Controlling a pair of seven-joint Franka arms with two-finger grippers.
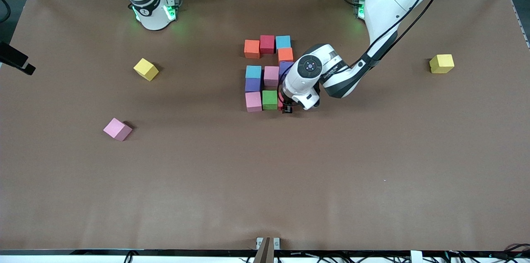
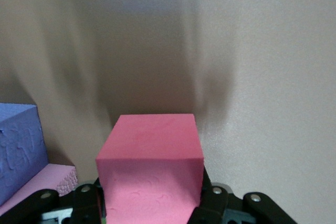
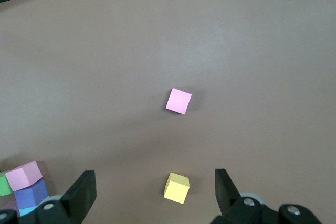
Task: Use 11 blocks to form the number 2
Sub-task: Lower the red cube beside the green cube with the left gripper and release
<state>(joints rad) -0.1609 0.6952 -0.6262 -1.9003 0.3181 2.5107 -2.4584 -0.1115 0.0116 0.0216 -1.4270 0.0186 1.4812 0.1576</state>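
Note:
Ten blocks lie grouped mid-table: orange (image 1: 251, 49), red (image 1: 267, 44), light blue (image 1: 283, 42), orange (image 1: 285, 54), light blue (image 1: 253, 71), pink (image 1: 271, 76), purple (image 1: 285, 68), purple (image 1: 252, 85), pink (image 1: 253, 101), green (image 1: 269, 99). My left gripper (image 1: 287, 107) is shut on a second red block (image 2: 152, 161), held low beside the green block and mostly hidden under the hand in the front view. The left wrist view also shows a purple block (image 2: 16, 150) and a pink block (image 2: 50, 178). My right gripper (image 3: 152, 192) is open and empty, high over the table.
A loose pink cube (image 1: 117, 129) lies toward the right arm's end, nearer the front camera; it also shows in the right wrist view (image 3: 178, 100). One yellow cube (image 1: 145, 68) lies near it, another (image 1: 441, 63) toward the left arm's end.

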